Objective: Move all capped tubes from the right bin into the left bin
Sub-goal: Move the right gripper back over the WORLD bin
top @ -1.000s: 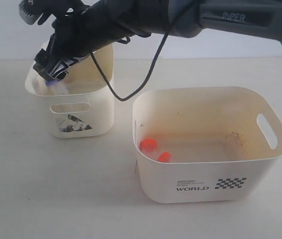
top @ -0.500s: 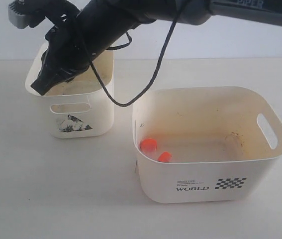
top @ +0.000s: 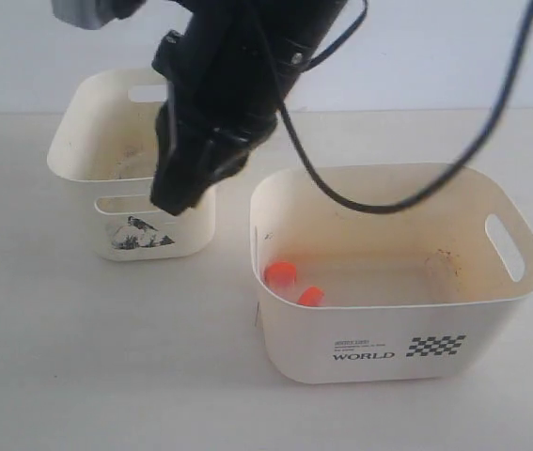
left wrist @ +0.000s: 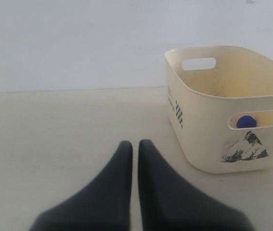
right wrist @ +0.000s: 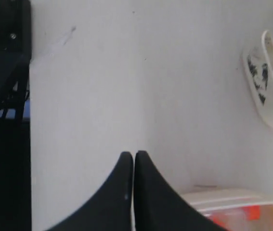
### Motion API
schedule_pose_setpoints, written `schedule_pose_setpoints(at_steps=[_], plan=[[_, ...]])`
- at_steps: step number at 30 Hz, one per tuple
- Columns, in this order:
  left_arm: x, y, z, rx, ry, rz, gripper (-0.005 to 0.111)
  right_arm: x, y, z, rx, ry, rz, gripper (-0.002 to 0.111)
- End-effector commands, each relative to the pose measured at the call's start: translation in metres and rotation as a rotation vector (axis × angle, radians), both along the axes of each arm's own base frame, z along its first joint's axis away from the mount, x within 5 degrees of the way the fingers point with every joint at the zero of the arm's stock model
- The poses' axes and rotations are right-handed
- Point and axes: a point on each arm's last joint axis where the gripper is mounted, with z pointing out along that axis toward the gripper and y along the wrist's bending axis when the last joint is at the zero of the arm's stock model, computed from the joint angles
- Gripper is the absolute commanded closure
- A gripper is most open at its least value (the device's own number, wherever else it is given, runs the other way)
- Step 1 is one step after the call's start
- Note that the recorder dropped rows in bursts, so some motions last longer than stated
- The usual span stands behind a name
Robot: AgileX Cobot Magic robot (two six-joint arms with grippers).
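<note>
Right claw (top: 174, 197) pinched shut, empty, beside left bin (top: 106, 132); two orange tubes (top: 281, 273) in right bin (top: 388, 324); blue tube (left wrist: 246, 121) inside left; left claw (left wrist: 135, 144) closed too.

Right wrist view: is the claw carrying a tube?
No, the right claw has its jaws pressed together with nothing between them.
</note>
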Motion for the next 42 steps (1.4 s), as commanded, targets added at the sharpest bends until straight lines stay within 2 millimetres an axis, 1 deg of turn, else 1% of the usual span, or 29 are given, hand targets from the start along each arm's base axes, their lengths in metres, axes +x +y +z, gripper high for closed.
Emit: schedule_pose_setpoints(at_steps=[1, 4, 6, 8, 10, 12, 14, 16, 21, 23, 24, 30, 35, 39, 42], plan=[[0.0, 0.0, 0.001, -0.007, -0.003, 0.002, 0.102, -0.035, -0.033, -0.004, -0.082, -0.02, 0.036, 0.109], [0.0, 0.0, 0.001, -0.007, -0.003, 0.002, 0.102, -0.046, -0.051, -0.016, -0.156, -0.006, 0.004, 0.109], [0.0, 0.0, 0.001, -0.007, -0.003, 0.002, 0.102, -0.043, -0.066, -0.019, -0.162, 0.011, -0.049, 0.109], [0.0, 0.0, 0.001, -0.007, -0.003, 0.002, 0.102, -0.026, -0.09, -0.016, -0.15, 0.017, -0.18, 0.109], [0.0, 0.0, 0.001, -0.007, -0.003, 0.002, 0.102, 0.003, -0.122, -0.019, -0.12, 0.006, -0.394, 0.109], [0.0, 0.0, 0.001, -0.007, -0.003, 0.002, 0.102, 0.018, -0.138, -0.029, -0.13, 0.028, -0.463, 0.109], [0.0, 0.0, 0.001, -0.007, -0.003, 0.002, 0.102, 0.032, -0.143, -0.039, -0.128, 0.011, -0.512, 0.109], [0.0, 0.0, 0.001, -0.007, -0.003, 0.002, 0.102, 0.042, -0.145, -0.053, -0.157, 0.026, -0.522, 0.109], [0.0, 0.0, 0.001, -0.007, -0.003, 0.002, 0.102, 0.052, -0.142, -0.077, -0.198, 0.102, -0.514, 0.109], [0.0, 0.0, 0.001, -0.007, -0.003, 0.002, 0.102, 0.054, -0.142, -0.084, -0.211, 0.126, -0.508, 0.109], [0.0, 0.0, 0.001, -0.007, -0.003, 0.002, 0.102, 0.055, -0.141, -0.087, -0.216, 0.133, -0.504, 0.109], [0.0, 0.0, 0.001, -0.007, -0.003, 0.002, 0.102, 0.054, -0.139, -0.088, -0.201, 0.161, -0.5, 0.109], [0.0, 0.0, 0.001, -0.007, -0.003, 0.002, 0.102, 0.051, -0.136, -0.1, -0.197, 0.208, -0.462, 0.109], [0.0, 0.0, 0.001, -0.007, -0.003, 0.002, 0.102, 0.047, -0.138, -0.112, -0.208, 0.188, -0.4, 0.109], [0.0, 0.0, 0.001, -0.007, -0.003, 0.002, 0.102, 0.045, -0.138, -0.114, -0.212, 0.177, -0.367, 0.109]])
